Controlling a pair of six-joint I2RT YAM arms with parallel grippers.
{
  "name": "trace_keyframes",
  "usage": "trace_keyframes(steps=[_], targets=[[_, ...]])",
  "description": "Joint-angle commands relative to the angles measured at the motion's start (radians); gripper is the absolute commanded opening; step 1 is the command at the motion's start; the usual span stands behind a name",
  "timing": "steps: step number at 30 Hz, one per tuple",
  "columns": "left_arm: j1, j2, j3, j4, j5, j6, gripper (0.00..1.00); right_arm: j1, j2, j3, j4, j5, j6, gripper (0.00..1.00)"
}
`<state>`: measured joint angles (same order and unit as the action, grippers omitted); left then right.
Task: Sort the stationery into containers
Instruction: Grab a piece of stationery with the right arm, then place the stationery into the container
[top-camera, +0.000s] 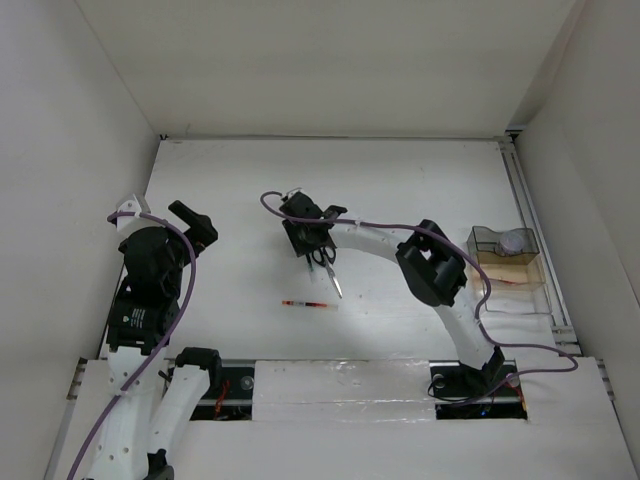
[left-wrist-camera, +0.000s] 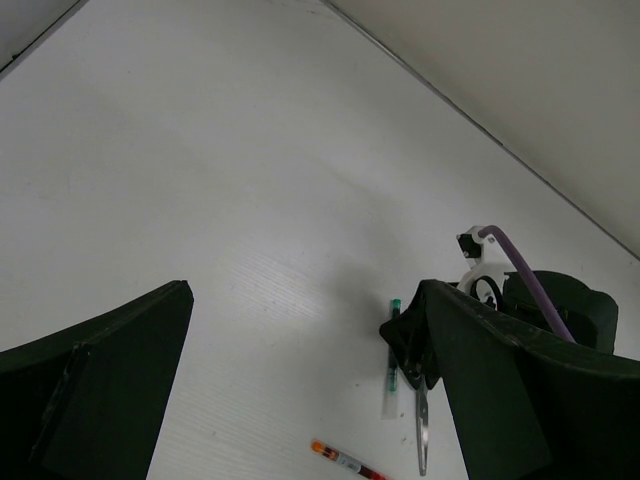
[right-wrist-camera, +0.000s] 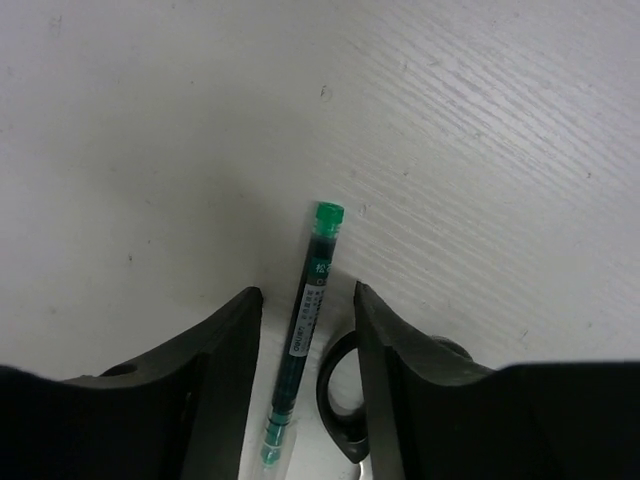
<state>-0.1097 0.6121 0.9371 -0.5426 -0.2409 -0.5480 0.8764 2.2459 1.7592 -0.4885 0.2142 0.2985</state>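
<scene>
My right gripper (right-wrist-camera: 306, 292) is down on the table mid-scene (top-camera: 312, 245), open, with its jaws straddling the thin green pen (right-wrist-camera: 310, 320). There are gaps on both sides of the pen. One black handle loop of the scissors (right-wrist-camera: 340, 400) also lies between the jaws, against the right finger (right-wrist-camera: 400, 360). The scissors' silver blades (top-camera: 332, 280) point toward the near edge. A red-and-dark pen (top-camera: 308, 303) lies just in front. The left wrist view shows the green pen (left-wrist-camera: 392, 355), the scissors (left-wrist-camera: 422, 430) and the red-and-dark pen (left-wrist-camera: 345, 462). My left gripper (top-camera: 190, 222) is wide open and empty at the left (left-wrist-camera: 305, 290).
Transparent containers (top-camera: 508, 268) stand in a row at the table's right edge. The farthest holds a round greyish-purple disc (top-camera: 516, 241); another has something red inside. White walls enclose the table on three sides. A purple cable runs along my right arm (top-camera: 430, 265).
</scene>
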Motion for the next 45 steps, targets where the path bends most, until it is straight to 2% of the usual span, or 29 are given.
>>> trace_keyframes(steps=[1,2,4,5,8,12,19,26,29,32,35,37,41,43,44,45], targets=[[0.001,-0.009,-0.004,0.021,-0.014,-0.007,1.00,0.001,0.034,0.031,-0.004,-0.045,-0.007,0.45],[0.001,-0.009,-0.004,0.021,-0.014,-0.007,1.00,0.001,0.034,0.031,-0.004,-0.045,-0.007,0.35],[0.001,-0.009,-0.004,0.021,-0.014,-0.007,1.00,0.001,0.043,0.022,-0.004,-0.058,-0.007,0.26],[0.001,-0.009,-0.004,0.021,-0.014,-0.007,1.00,0.010,0.043,0.022,-0.004,-0.067,-0.007,0.15],[0.001,-0.009,-0.004,0.021,-0.014,-0.007,1.00,0.021,0.043,0.022,0.008,-0.078,-0.007,0.04],[0.001,-0.009,-0.004,0.021,-0.014,-0.007,1.00,0.021,0.052,0.022,0.046,-0.171,0.004,0.00],[0.001,-0.009,-0.004,0.021,-0.014,-0.007,1.00,0.021,-0.072,-0.013,0.186,-0.354,0.062,0.00],[0.001,-0.009,-0.004,0.021,-0.014,-0.007,1.00,-0.023,-0.379,-0.128,0.245,-0.343,0.128,0.00],[0.001,-0.009,-0.004,0.021,-0.014,-0.007,1.00,-0.076,-0.566,-0.252,0.307,-0.319,0.172,0.00],[0.001,-0.018,-0.004,0.021,-0.014,-0.007,1.00,-0.184,-0.736,-0.406,0.329,-0.291,0.194,0.00],[0.001,-0.018,-0.004,0.021,-0.014,-0.007,1.00,-0.342,-0.899,-0.556,0.298,-0.251,0.221,0.00],[0.001,-0.018,-0.004,0.021,-0.014,-0.007,1.00,-0.495,-0.986,-0.674,0.298,-0.275,0.234,0.00],[0.001,-0.018,-0.004,0.021,-0.014,-0.007,1.00,-0.750,-1.216,-0.786,0.211,-0.224,0.249,0.00],[0.001,-0.018,-0.004,0.021,-0.005,-0.007,1.00,-0.848,-1.273,-0.814,0.148,-0.130,0.287,0.00],[0.001,-0.028,-0.004,0.021,-0.005,-0.007,1.00,-0.949,-1.295,-0.840,0.133,-0.112,0.303,0.00],[0.001,-0.028,-0.004,0.021,-0.005,-0.007,1.00,-0.994,-1.324,-0.851,0.119,-0.102,0.321,0.00]])
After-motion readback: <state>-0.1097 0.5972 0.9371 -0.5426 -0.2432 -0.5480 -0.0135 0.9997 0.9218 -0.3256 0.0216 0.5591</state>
